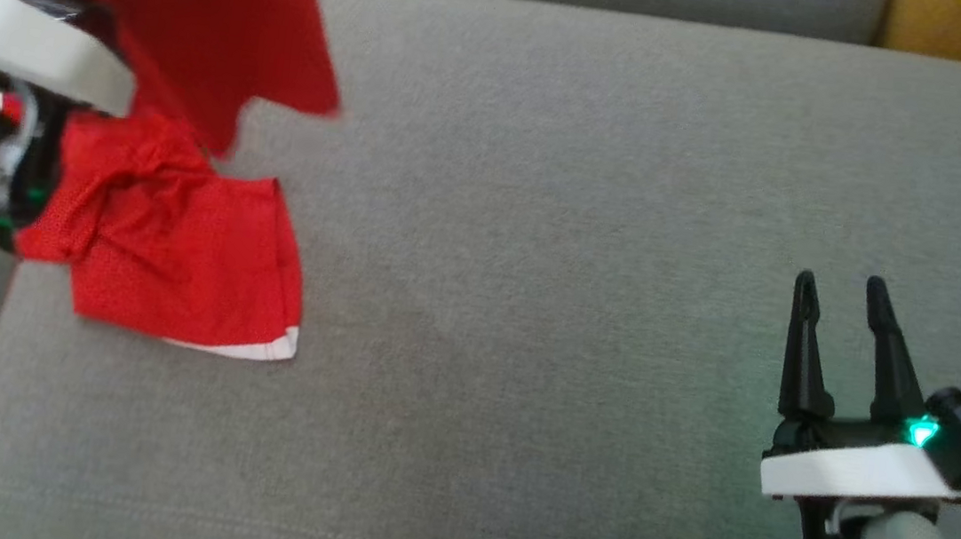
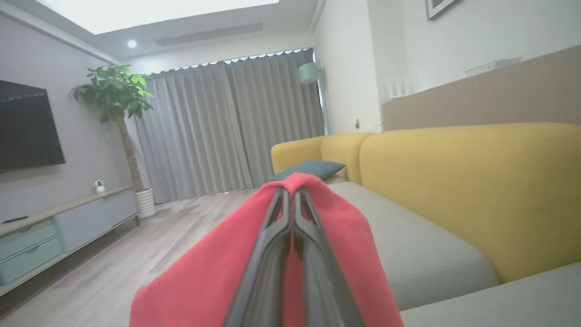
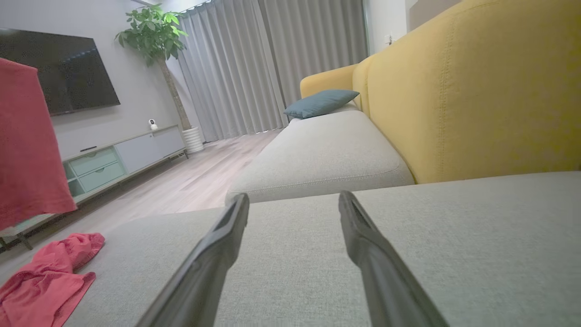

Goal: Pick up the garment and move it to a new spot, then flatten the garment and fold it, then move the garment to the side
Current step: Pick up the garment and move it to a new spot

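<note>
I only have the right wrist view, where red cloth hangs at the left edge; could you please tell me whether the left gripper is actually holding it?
Observer: Yes. In the left wrist view the left gripper is shut on the garment, with fabric draped down both sides of its fingers.
Operator: Thank you. Is the heap lying below part of the same piece?
Observer: It doesn't look so. In the head view the hanging cloth ends in a free edge above the heap on the grey cushion, which shows a white hem.
</note>
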{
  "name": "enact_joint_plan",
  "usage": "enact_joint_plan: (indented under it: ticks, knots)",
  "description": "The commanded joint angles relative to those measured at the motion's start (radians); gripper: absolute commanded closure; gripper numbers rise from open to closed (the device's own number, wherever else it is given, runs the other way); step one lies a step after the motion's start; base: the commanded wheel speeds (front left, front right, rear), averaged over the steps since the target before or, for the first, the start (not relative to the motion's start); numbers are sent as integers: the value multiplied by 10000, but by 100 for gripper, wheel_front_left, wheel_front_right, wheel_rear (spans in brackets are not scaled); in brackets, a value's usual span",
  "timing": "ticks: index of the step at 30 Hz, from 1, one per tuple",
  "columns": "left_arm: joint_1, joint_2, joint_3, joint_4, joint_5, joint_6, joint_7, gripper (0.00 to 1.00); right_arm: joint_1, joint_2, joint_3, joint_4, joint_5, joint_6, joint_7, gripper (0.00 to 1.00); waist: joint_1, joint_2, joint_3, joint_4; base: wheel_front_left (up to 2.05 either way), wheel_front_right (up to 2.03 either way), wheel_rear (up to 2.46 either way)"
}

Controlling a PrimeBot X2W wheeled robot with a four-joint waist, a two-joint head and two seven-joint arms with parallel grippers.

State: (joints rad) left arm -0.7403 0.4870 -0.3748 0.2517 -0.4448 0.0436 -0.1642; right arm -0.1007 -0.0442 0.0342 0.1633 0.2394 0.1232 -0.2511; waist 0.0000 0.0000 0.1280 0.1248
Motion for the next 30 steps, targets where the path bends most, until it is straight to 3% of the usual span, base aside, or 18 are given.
enact_joint_plan:
  ticks: [1, 6, 13, 18, 30]
  knots:
    - [-366, 289, 384, -781, -40, 176, 169, 100, -82, -60, 278, -309, 114, 75, -105, 0, 0, 0, -281, -269, 0, 0, 0]
    - [-211, -562, -254, -2202, -80, 619, 897, 100, -164, -60, 291, -386, 256, 75, -105, 0, 0, 0, -465, -833, 0, 0, 0]
    - [-517, -1713, -1074, -2331, 89, 990, 1188, 100, -523, -60, 264, -499, 413, 75, -106, 0, 0, 0, -104, -1884, 0, 0, 0]
    - [-821, -2363, -1476, -1686, 149, 1077, 1170, 100, -868, -60, 294, -620, 666, 75, -106, 0, 0, 0, 386, -2807, 0, 0, 0]
    - [-1815, -2725, -1806, 1656, 624, 928, 270, 100, -1444, -60, 954, -972, 1386, 75, -106, 0, 0, 0, 1485, -4891, 0, 0, 0]
